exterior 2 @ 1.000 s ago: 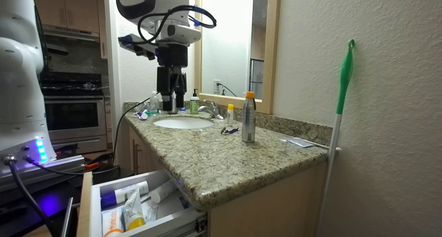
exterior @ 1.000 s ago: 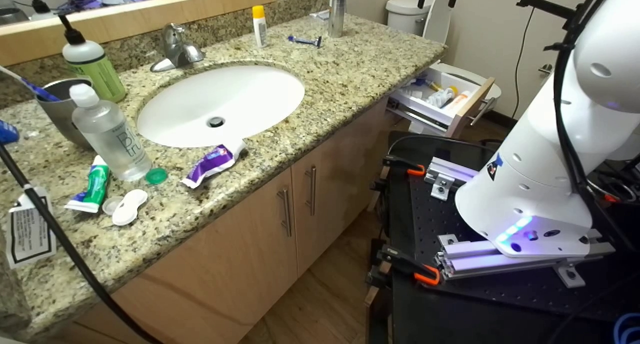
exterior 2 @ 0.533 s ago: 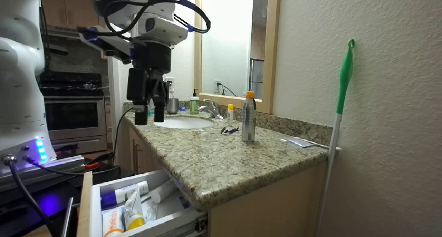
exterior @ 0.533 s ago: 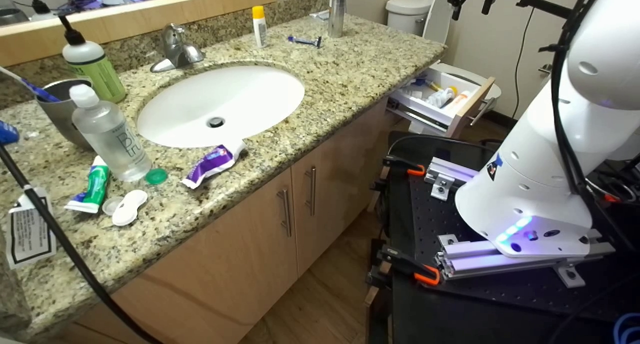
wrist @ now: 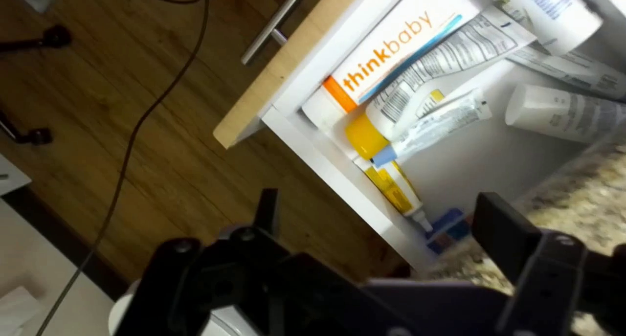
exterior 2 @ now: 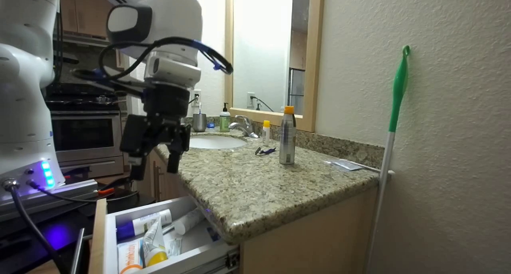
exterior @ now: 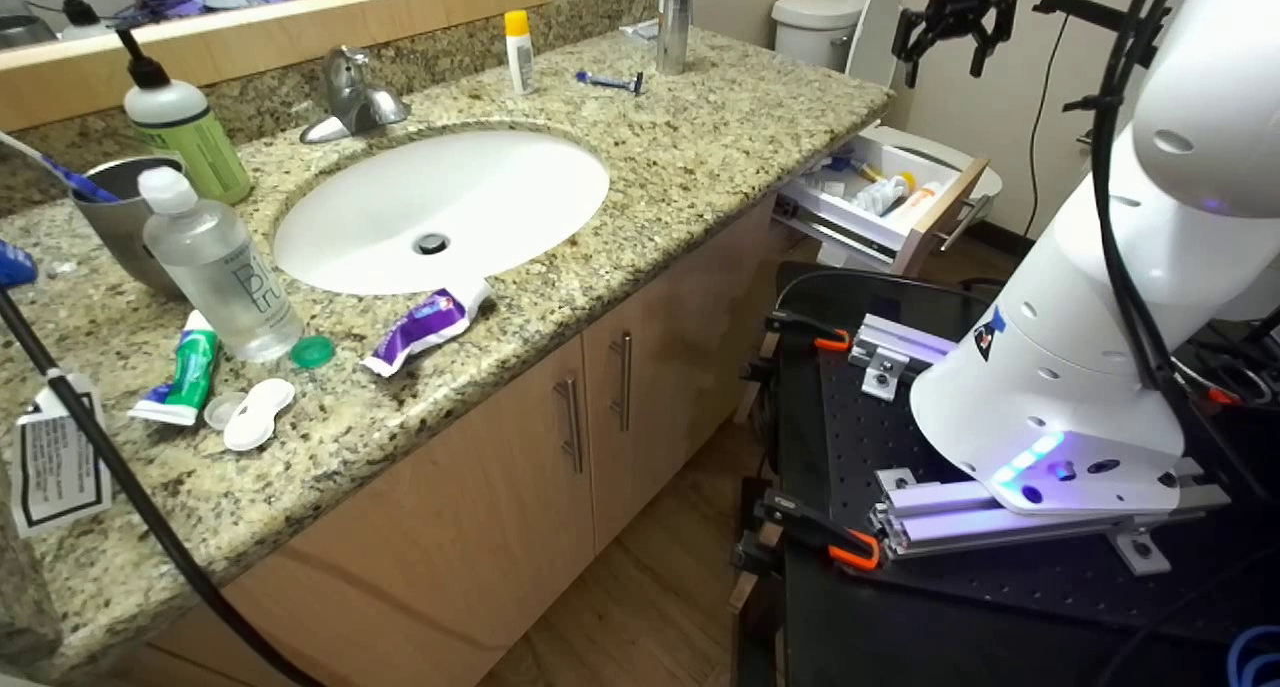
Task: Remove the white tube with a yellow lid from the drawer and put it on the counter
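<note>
The white tube with a yellow lid [wrist: 459, 52] lies in the open drawer [wrist: 354, 205], its yellow cap toward a side wall. It also shows in both exterior views [exterior 2: 153, 242] [exterior: 880, 195]. It lies against an orange-lettered white tube; a slim blue-capped tube lies at its cap. My gripper [wrist: 379, 201] is open and empty. In both exterior views the gripper [exterior 2: 155, 169] [exterior: 945, 70] hangs in the air above the drawer [exterior 2: 97, 238] [exterior: 945, 217], apart from the tube. The counter [exterior 2: 247, 186] [exterior: 700, 157] lies beside and above the drawer.
In the drawer are an orange-lettered tube [wrist: 386, 52], a blue-capped tube [wrist: 440, 125], a yellow-labelled tube [wrist: 393, 187] and a white bottle [wrist: 562, 113]. On the counter stand a silver can [exterior 2: 287, 138] and a yellow-capped bottle [exterior 2: 266, 133], with a razor [exterior 2: 266, 150] lying near.
My gripper has moved away from over the counter's sink side toward the drawer. It has come lower and turned. The drawer and its contents look unmoved.
</note>
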